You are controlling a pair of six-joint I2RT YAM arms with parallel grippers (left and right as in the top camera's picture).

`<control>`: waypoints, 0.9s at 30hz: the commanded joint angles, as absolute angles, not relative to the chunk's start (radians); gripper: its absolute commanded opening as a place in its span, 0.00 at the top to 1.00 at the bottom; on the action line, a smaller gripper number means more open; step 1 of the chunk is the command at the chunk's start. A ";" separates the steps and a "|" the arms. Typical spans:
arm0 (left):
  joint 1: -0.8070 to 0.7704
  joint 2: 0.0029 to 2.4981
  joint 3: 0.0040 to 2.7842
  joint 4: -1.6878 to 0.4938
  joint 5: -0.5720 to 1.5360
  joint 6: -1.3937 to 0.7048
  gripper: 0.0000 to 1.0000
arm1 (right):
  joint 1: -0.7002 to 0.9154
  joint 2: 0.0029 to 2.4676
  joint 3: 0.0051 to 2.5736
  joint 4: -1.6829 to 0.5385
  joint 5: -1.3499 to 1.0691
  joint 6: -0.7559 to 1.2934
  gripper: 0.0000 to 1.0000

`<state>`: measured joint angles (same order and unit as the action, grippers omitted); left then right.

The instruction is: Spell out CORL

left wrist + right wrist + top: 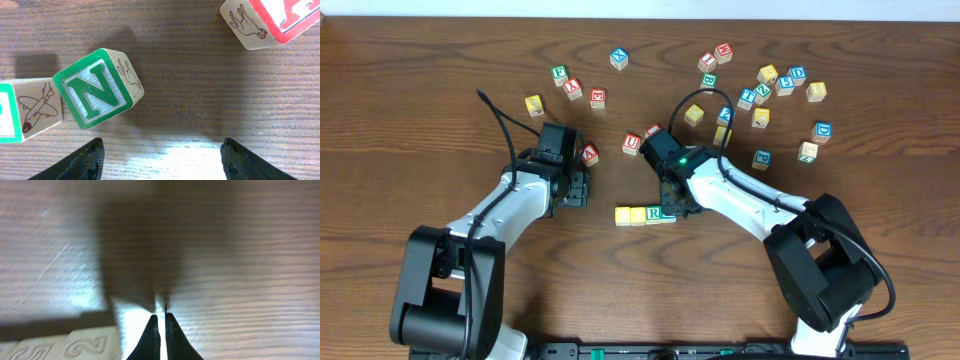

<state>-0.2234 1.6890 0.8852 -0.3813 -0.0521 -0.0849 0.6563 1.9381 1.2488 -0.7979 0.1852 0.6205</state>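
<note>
The right gripper [160, 324] is closed on nothing, its two fingertips [150, 332] pressed almost together just above the table [620, 300]. Bare wood lies ahead of it and to its right, so it has free room there. The only edge close by is the pale, carved side of a cube at the lower left of the right wrist view, separated from the fingers by a narrow lit strip of table. From overhead that cube ends a short straight row: two yellow cubes [631, 214] side by side and touching, then the R cube [660, 212], white-faced with a green letter, touching the second yellow one, and last a fourth cube. The right gripper [672, 200] sits at the row's right end, just beside the R cube and partly over the fourth cube. The left gripper [161, 150] hangs with its jaws wide apart and nothing between them. A green N cube [97, 87] stands tilted ahead and to the left of its fingers, touching an airplane cube [30, 110], with a red-lettered cube [270, 20] well apart at the upper right. The row lies near this gripper [576, 188], on its right. A scatter of cubes [760, 95] fills the table's far right.
</note>
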 commanded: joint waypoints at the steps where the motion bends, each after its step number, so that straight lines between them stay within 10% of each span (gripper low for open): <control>1: -0.219 1.691 0.912 -0.380 -0.064 -0.088 0.27 | 0.625 1.951 1.269 -0.797 0.283 0.623 0.99; 27: -0.219 1.307 0.914 -0.514 0.019 -0.172 0.27 | 0.551 1.511 1.692 -1.105 0.408 0.477 0.99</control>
